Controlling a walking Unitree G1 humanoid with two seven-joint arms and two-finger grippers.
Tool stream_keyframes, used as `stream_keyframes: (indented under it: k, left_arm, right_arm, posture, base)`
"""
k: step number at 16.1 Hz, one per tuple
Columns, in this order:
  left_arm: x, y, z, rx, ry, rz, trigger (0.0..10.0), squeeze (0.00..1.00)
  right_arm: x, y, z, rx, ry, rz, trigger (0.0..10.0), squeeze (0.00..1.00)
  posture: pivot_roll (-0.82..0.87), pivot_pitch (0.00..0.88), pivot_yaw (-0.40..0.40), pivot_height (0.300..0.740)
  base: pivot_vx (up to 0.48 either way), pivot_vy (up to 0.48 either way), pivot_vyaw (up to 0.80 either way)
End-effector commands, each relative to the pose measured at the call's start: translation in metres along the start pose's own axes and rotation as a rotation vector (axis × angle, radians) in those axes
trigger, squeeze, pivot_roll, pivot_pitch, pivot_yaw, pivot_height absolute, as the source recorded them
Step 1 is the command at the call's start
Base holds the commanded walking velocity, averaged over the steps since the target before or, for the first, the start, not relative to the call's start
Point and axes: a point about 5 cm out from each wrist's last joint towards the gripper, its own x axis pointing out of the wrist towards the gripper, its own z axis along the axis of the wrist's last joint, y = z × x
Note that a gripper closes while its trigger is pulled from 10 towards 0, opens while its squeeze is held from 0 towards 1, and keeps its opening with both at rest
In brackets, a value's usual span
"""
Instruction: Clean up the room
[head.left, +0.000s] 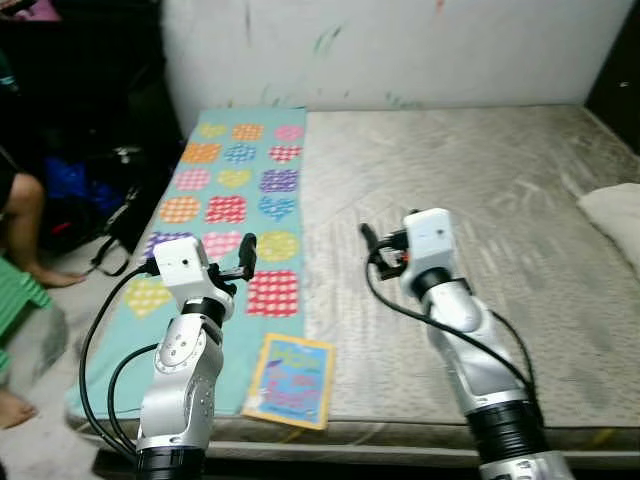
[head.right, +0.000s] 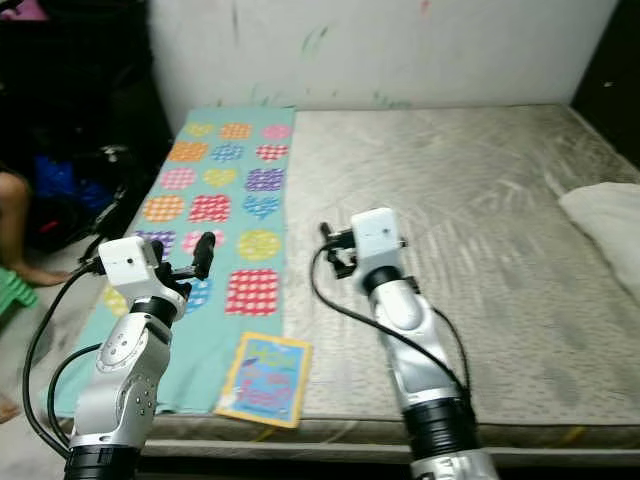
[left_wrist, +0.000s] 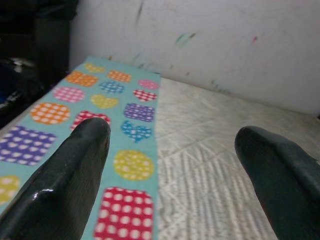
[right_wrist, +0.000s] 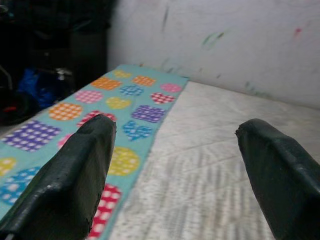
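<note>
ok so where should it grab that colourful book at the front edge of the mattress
The book lies flat on the teal cloth, its near edge reaching the mattress front edge. Probably best pinched at that near edge, coming from the front, one finger above and one below, since flat on top offers nothing to close on. The left gripper, open, is the nearer one.

A person's leg (head.left: 25, 225) and pale pillow (head.left: 615, 215) are cut off by picture edges.

Head stereo pair looks down at the bed (head.left: 450, 200) (same scene, slightly offset); both wrist cams face low along it toward the wall (left_wrist: 225, 40).
</note>
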Motion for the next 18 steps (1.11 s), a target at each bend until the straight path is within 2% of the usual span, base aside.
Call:
stream_keyframes:
  k: [1,6,18]
  left_arm:
    - [0.0018,-0.0004,0.0037,0.005,-0.007,0.005,10.0,0.0]
    - [0.003,-0.0008,0.003,0.01,-0.01,0.006,10.0,0.0]
    - [-0.0003,0.002,-0.0005,0.022,-0.007,0.021,10.0,0.0]
  right_arm:
    - [0.0001,0.0007,0.0023,-0.011,-0.003,0.009,10.0,0.0]
    - [-0.0004,0.0018,0.0017,-0.014,0.0,0.017,10.0,0.0]
    - [-0.0007,0.0001,-0.0002,-0.003,0.005,0.015,10.0,0.0]
  posture:
    - [-0.1,0.0,0.058,0.74]
    - [-0.1,0.0,0.055,0.74]
    - [-0.09,0.0,0.046,0.74]
  base:
    - [0.0,0.48,0.0]
    - [0.0,0.475,0.0]
    - [0.0,0.0,0.0]
